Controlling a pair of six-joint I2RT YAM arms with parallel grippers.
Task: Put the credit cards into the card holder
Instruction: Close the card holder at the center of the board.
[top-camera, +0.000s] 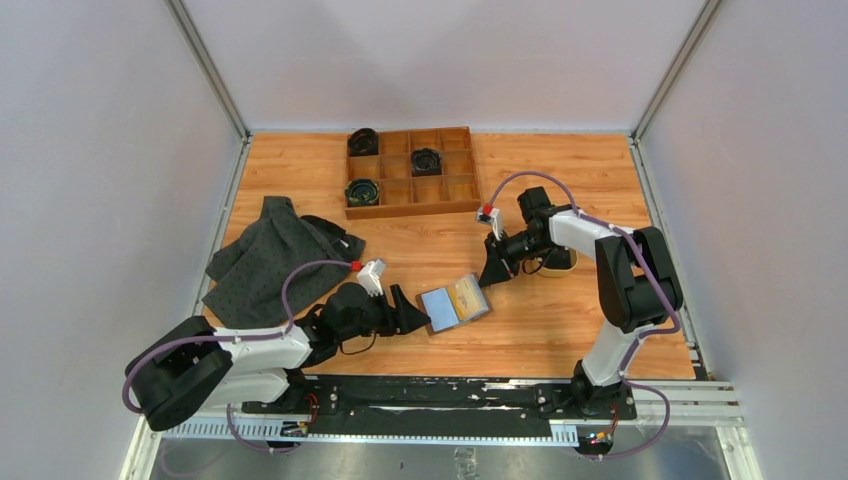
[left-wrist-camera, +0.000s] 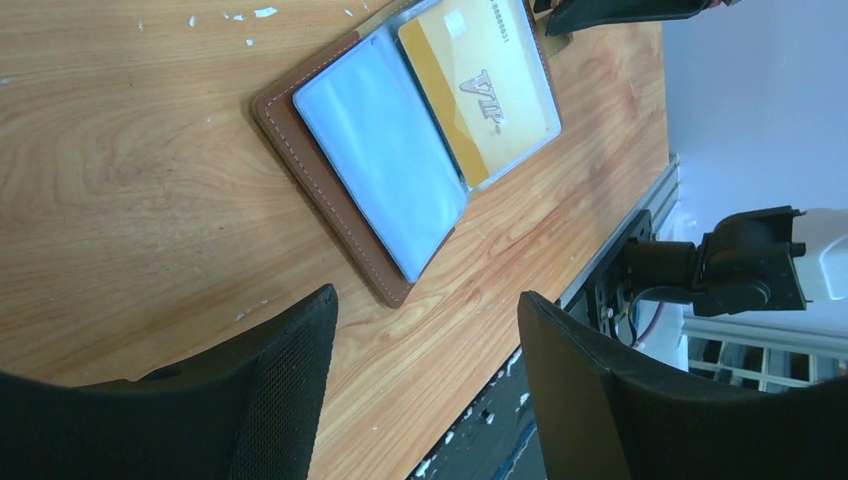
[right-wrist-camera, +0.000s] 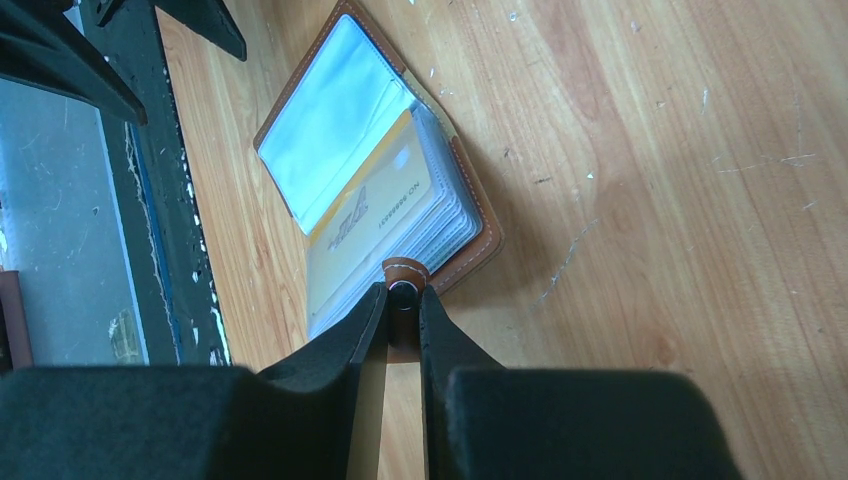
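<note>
The brown leather card holder (top-camera: 452, 304) lies open on the table, pale blue sleeves up. A yellow-gold credit card (left-wrist-camera: 480, 85) marked VIP lies on its right half, seemingly under the clear sleeve. My left gripper (left-wrist-camera: 428, 300) stands open just left of the card holder (left-wrist-camera: 330, 200), nothing between its fingers. My right gripper (right-wrist-camera: 403, 292) is shut on the card holder's snap tab (right-wrist-camera: 403, 272) at the far-right edge, beside the yellow card (right-wrist-camera: 370, 205). From above, the left gripper (top-camera: 415, 318) and right gripper (top-camera: 490, 277) flank the holder. No other cards show.
A brown wooden compartment tray (top-camera: 410, 172) holding three dark round items stands at the back. A grey cloth (top-camera: 275, 260) lies crumpled at the left. A tan dish (top-camera: 558, 262) sits behind the right wrist. The black base rail (top-camera: 440, 395) runs along the near edge.
</note>
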